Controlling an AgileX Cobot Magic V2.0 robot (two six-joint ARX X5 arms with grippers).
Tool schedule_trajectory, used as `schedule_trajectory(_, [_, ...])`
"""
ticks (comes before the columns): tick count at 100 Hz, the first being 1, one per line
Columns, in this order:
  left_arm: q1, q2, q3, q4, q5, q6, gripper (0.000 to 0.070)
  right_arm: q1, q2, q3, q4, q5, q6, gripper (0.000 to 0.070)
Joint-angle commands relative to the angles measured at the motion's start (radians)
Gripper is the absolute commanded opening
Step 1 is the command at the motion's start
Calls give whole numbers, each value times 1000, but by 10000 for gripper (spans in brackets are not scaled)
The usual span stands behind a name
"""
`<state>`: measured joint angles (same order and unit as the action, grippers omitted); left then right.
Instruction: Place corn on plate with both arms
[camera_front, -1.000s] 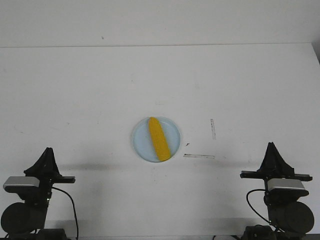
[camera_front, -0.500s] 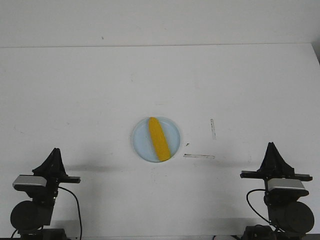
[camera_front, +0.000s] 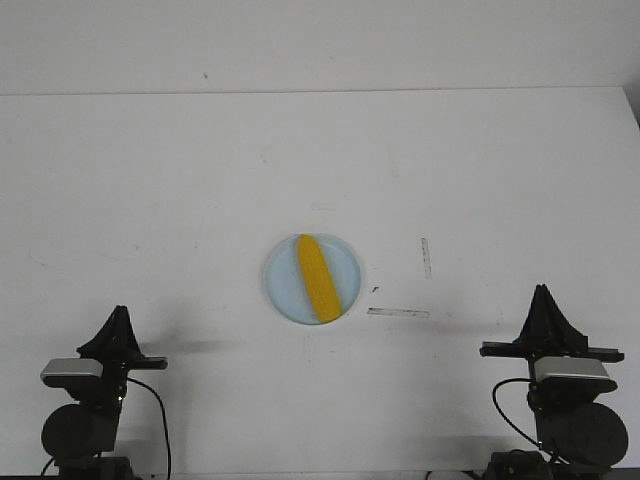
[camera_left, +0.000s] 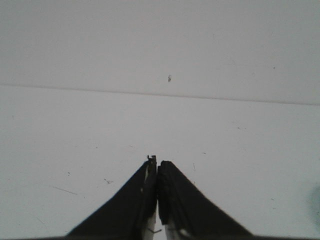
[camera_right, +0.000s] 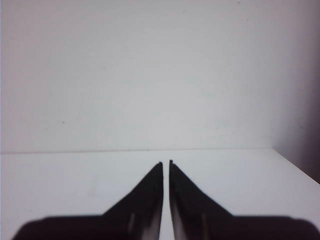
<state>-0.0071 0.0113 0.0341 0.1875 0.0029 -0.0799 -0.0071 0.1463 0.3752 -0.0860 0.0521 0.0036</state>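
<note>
The yellow corn (camera_front: 317, 278) lies lengthwise on the pale light-blue plate (camera_front: 281, 283) at the middle of the white table. My left gripper (camera_front: 120, 312) is shut and empty at the near left, well away from the plate; its shut tips also show in the left wrist view (camera_left: 157, 163). My right gripper (camera_front: 543, 291) is shut and empty at the near right; its tips show in the right wrist view (camera_right: 166, 162). Neither wrist view shows the corn; the left one shows the plate's edge.
Two thin pale tape strips lie right of the plate, one lying across (camera_front: 398, 313) and one running away from me (camera_front: 426, 257). The table's far edge (camera_front: 320, 92) meets a white wall. Black cables hang from both arm bases.
My left arm has sunk, lower and slightly right in the front view. The right arm, corn and plate have not moved.
</note>
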Motion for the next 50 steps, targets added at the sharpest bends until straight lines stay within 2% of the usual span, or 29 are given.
schedule_trajectory(1, [0,-8,-21,0,2,-18,1,1,-2,3,14,1,-5,18])
schedule_trajectory(50, [0,-8,-21,-13,-7,-7,1,1,-2,3,33,1,-5,18])
